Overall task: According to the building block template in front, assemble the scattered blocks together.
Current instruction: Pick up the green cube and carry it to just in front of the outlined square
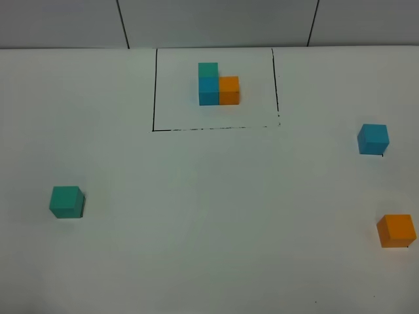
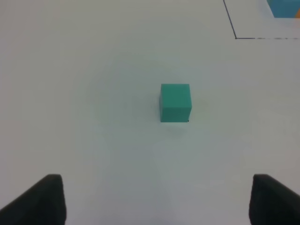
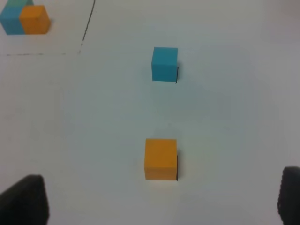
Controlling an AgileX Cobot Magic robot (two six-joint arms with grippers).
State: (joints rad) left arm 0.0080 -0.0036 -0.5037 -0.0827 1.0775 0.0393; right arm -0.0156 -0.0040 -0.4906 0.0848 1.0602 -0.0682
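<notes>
The building block template (image 1: 218, 85) stands at the back centre inside a thin black drawn rectangle: a teal-green cube behind a blue one, with an orange one to the blue's right. Of the scattered blocks, the teal-green cube (image 1: 67, 201) lies alone at the left. The blue cube (image 1: 373, 139) and the orange cube (image 1: 397, 230) lie at the right. In the left wrist view my left gripper (image 2: 157, 201) is open, with the teal-green cube (image 2: 175, 103) ahead of its fingers and untouched. My right gripper (image 3: 157, 199) is open too, the orange cube (image 3: 161, 158) just ahead and the blue cube (image 3: 164, 63) beyond. Neither arm shows in the exterior high view.
The white table (image 1: 216, 216) runs back to a grey wall (image 1: 216, 19) behind the template. A corner of the drawn frame (image 2: 236, 36) shows in the left wrist view. Part of the template (image 3: 26, 18) shows in the right wrist view.
</notes>
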